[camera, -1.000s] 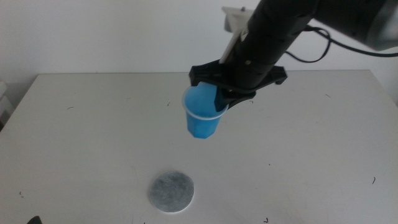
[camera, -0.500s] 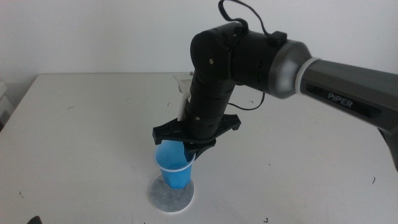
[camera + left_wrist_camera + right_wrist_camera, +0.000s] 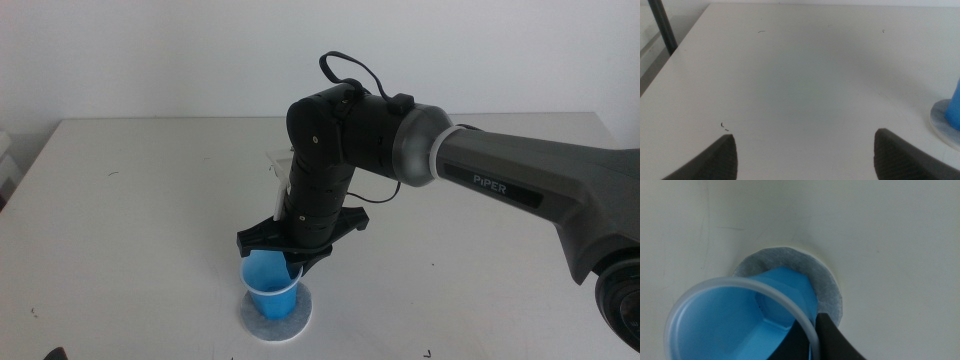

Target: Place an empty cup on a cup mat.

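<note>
In the middle view, low and left of centre, my right pincer pinches the thin rim of the cup just over the cup mat on the white bench; if I release while it leans, this light tapered plastic may tip off the flat disc. In the left wrist view my left pincer waits wide apart and empty, the cup at the right edge. In the right wrist view the mottled grey mat shows behind the smooth blue wall, so a shifted base could land partly over its whitish edge.

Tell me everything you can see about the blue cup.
The cup is small, bright blue, seemingly plastic, tapered toward its base, with a thin pale rim. Its inside looks empty. It stands roughly upright over the grey round mat, on it or just above; contact is unclear. The right end effector pinches its rim, one jaw inside the cup, one outside. The left end effector waits apart.
</note>
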